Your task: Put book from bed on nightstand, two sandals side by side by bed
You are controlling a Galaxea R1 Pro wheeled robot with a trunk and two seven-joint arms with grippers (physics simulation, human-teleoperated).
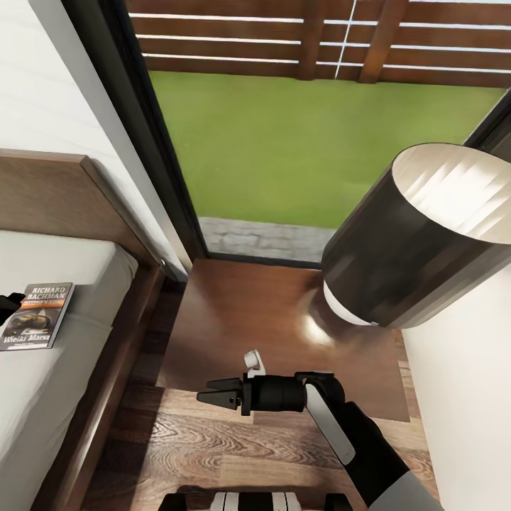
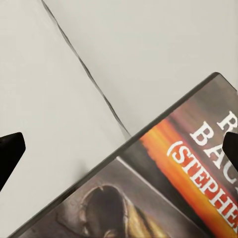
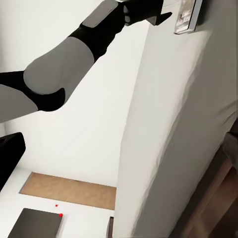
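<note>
The left gripper hangs spread-fingered straddling the dark paperback book lying flat on the pale grey-white mattress of the bed. The right gripper, fingers spread wide and empty, hovers before the glossy reddish-brown nightstand bearing a dark-shaded lamp.

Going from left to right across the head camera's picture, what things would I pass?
Book lying on the bed → bed's wooden side rail → right gripper over the near edge of the nightstand → lamp shade.
</note>
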